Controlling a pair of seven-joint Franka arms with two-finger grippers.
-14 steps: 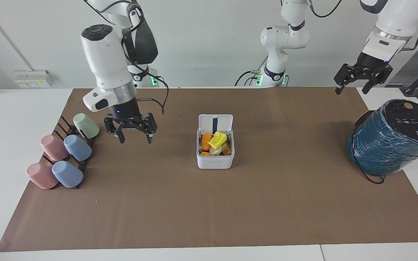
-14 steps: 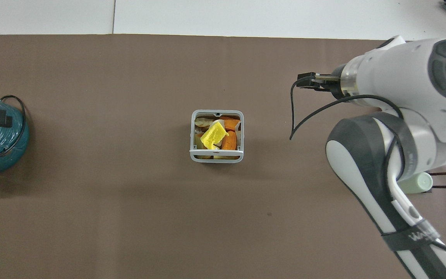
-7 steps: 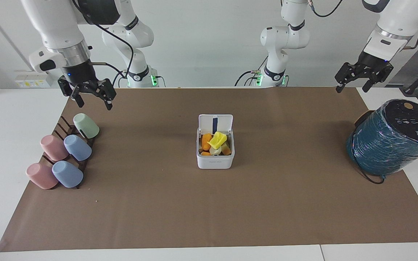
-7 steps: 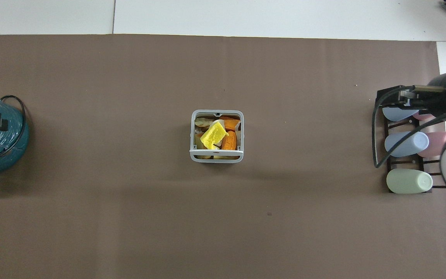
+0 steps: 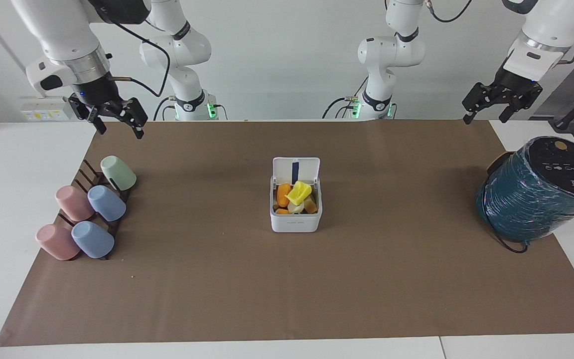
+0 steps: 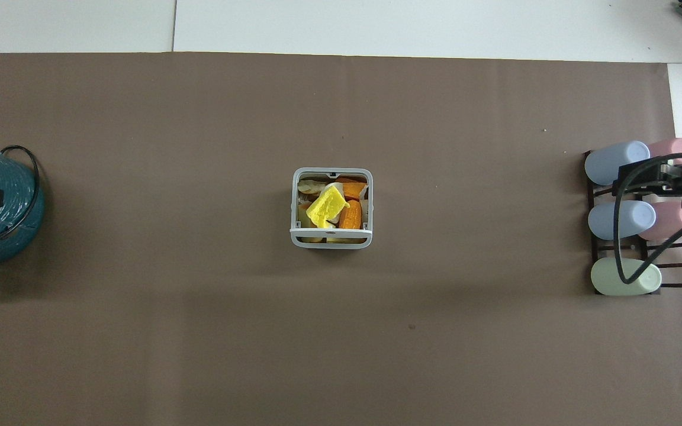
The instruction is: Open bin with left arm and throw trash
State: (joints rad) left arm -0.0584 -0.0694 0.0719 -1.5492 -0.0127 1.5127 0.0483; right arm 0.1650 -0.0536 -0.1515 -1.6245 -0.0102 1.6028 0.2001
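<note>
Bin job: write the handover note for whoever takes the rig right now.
Left gripper: open, empty, raised at its own end of the table, near the teal cylinder.
Right gripper: open, empty, raised over the mat's edge near the cups.
Bin: mid-table, lid up.
Trash: yellow, orange and cream pieces all in the bin.
Done: bin opened, trash in.
Left: nothing visible on the mat to throw.

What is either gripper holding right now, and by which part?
Nothing. The right gripper and left gripper both hang open and empty; the trash lies in the open bin.
</note>
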